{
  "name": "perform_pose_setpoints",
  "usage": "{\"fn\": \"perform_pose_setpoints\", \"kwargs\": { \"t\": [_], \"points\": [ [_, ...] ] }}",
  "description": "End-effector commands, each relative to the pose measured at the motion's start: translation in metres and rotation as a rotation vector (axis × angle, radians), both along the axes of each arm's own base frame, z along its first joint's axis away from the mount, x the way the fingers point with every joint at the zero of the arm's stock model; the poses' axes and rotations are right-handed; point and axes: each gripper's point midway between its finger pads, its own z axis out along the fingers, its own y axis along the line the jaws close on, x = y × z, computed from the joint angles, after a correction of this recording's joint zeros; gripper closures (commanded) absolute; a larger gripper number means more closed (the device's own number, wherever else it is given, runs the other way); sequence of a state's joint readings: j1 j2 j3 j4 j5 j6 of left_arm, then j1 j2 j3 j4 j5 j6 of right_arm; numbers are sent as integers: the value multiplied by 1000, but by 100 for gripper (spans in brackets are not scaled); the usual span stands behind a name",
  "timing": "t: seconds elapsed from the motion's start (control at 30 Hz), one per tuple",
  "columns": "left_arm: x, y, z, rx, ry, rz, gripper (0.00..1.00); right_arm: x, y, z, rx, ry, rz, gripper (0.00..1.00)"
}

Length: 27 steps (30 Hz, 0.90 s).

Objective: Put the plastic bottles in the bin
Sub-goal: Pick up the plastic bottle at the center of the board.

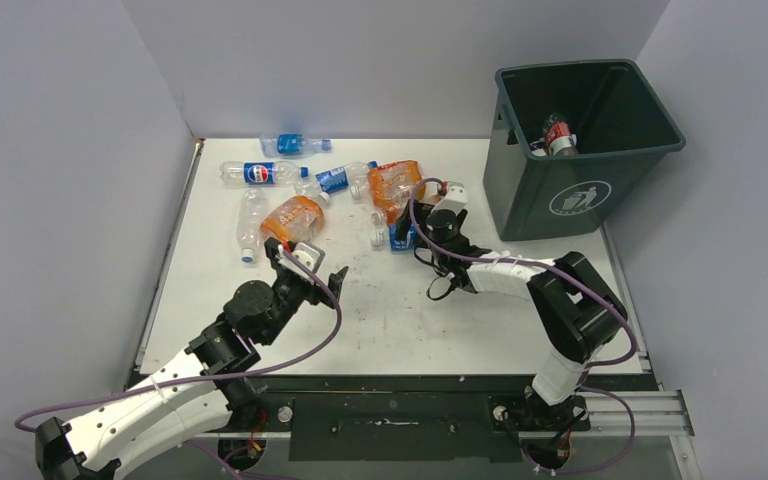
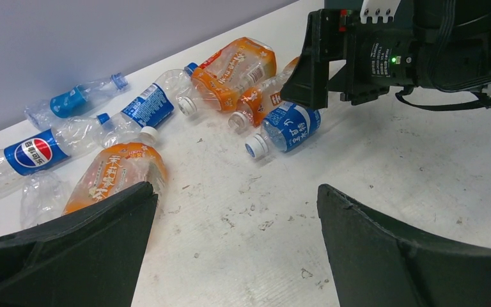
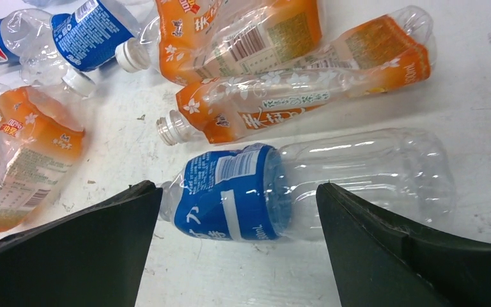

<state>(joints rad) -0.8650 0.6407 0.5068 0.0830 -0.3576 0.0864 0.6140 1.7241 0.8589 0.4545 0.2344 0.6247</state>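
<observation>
Several plastic bottles lie on the white table. A clear bottle with a blue label [image 3: 307, 185] lies crosswise between the open jaws of my right gripper [image 3: 238, 187]; the fingers do not touch it. It also shows in the top view [image 1: 400, 238] under that gripper [image 1: 407, 226]. Orange-labelled bottles [image 3: 294, 102] lie just beyond it. My left gripper [image 2: 236, 188] is open and empty above bare table, with a crushed orange bottle [image 2: 112, 176] beside its left finger. It shows in the top view [image 1: 312, 265]. The dark bin [image 1: 580, 190] stands at the back right and holds some bottles [image 1: 558, 135].
A Pepsi bottle [image 1: 258, 173], a clear bottle [image 1: 250, 225] and two blue-labelled bottles [image 1: 295, 144] [image 1: 338, 178] lie at the back left. Grey walls close the table on three sides. The right arm's purple cable [image 1: 480, 262] loops over the table.
</observation>
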Motion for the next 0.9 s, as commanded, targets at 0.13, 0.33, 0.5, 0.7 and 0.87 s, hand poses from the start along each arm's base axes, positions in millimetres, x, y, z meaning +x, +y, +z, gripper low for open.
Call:
{"fn": "perform_pose_setpoints", "kwargs": {
  "t": [0.13, 0.33, 0.5, 0.7, 0.87],
  "points": [
    [-4, -6, 29, -51, -48, -38, 4, 46, -51, 35, -42, -102, -19, 3],
    [-5, -7, 28, -42, -50, -43, 4, 71, -67, 13, -22, -59, 16, 11],
    [-6, -10, 26, -38, -48, -52, 4, 68, -54, -6, 86, -9, 92, 19],
    [-6, -10, 25, -33, -47, -53, 4, 44, -48, -15, 254, 27, 88, 28],
    [-7, -13, 24, -31, -43, -64, 4, -1, -43, -15, 439, 55, 45, 35]
  ]
}}
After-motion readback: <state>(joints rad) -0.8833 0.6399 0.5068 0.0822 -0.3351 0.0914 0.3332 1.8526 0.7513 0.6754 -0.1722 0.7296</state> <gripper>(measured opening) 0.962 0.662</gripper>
